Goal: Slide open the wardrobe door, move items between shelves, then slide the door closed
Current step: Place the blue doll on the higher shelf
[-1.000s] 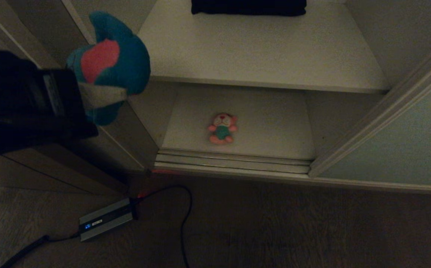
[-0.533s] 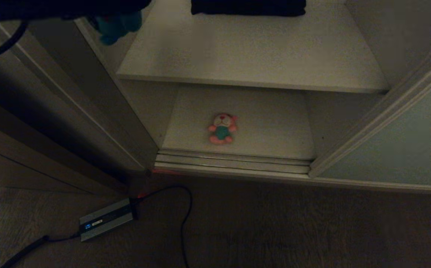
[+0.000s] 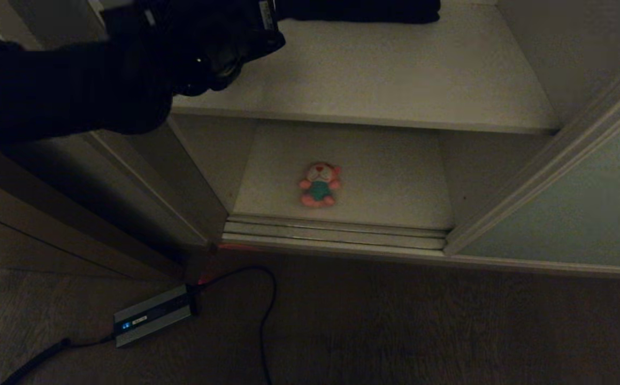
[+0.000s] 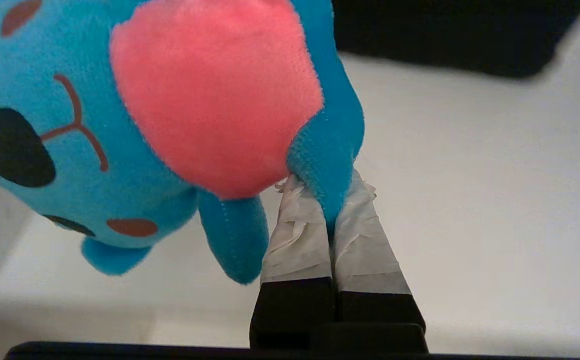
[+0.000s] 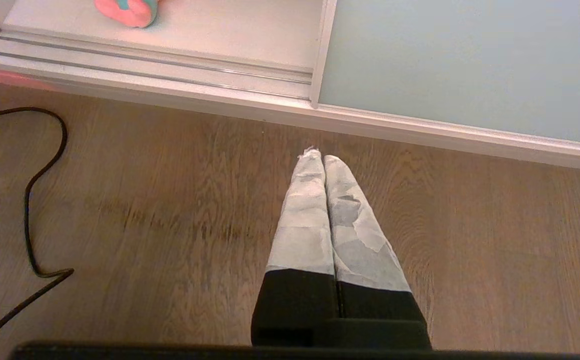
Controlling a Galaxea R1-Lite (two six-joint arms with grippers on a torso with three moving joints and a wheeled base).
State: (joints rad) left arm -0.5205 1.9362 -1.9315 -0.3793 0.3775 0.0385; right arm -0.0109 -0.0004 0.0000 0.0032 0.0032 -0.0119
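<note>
A: Where is the blue toy?

B: In the left wrist view the soft teal-blue plush toy with a pink-red belly [image 4: 209,95] fills the upper left of the frame. It has a black oval eye, thin red mouth lines and stubby limbs. The left gripper [image 4: 329,200] has its two tape-wrapped fingers [image 4: 300,240] pressed together on one of the toy's blue limbs, so the toy hangs from that pinch above the off-white upper shelf board [image 4: 470,210].

A: And in the head view?

B: The black left arm reaches in from the upper left of the frame, over the upper shelf's front left corner; the toy itself is hidden behind it. The dark folded cloth [image 3: 358,9] lies at the top edge.

A: The other toy?

B: The small pink plush toy with a white face and teal body [image 3: 319,184] lies face up at the centre of the frame, on the lower off-white shelf board [image 3: 395,182], near the metal door tracks [image 3: 336,232].

A: The door?

B: The pale grey-green sliding door panel with a light frame [image 3: 582,214] stands at the right, leaving the opening uncovered.

A: The right gripper?

B: The right gripper [image 5: 324,162] hangs over the brown wood-grain floor [image 5: 169,210], fingers together, holding nothing.
</note>
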